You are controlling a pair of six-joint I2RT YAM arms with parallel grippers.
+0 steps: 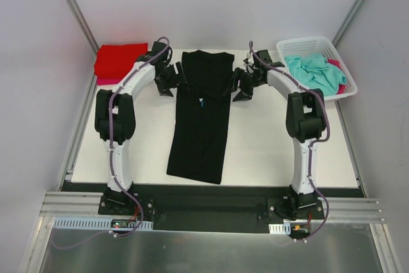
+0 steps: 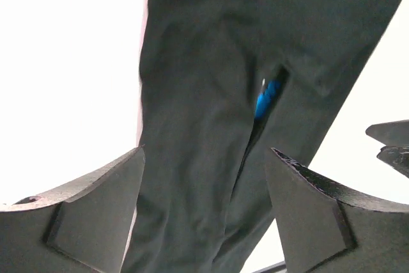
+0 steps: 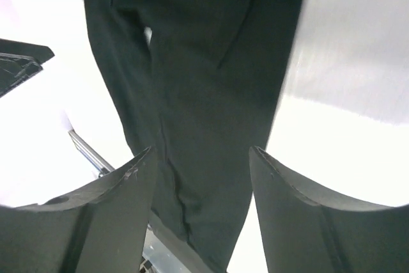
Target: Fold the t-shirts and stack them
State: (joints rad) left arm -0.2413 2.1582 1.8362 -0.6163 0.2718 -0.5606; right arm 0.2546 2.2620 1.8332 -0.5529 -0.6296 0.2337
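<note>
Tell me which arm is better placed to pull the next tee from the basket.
Right, probably. The right gripper, open beside the black t-shirt, is nearer the white mesh basket with the teal t-shirt; the left gripper sits by the red t-shirt.

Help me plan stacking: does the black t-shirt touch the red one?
Apart. The top view shows the left arm and table between the black t-shirt and the red t-shirt.

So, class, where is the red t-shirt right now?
In the top view, the red t-shirt lies folded at the far left corner of the table, just left of the left hand.
</note>
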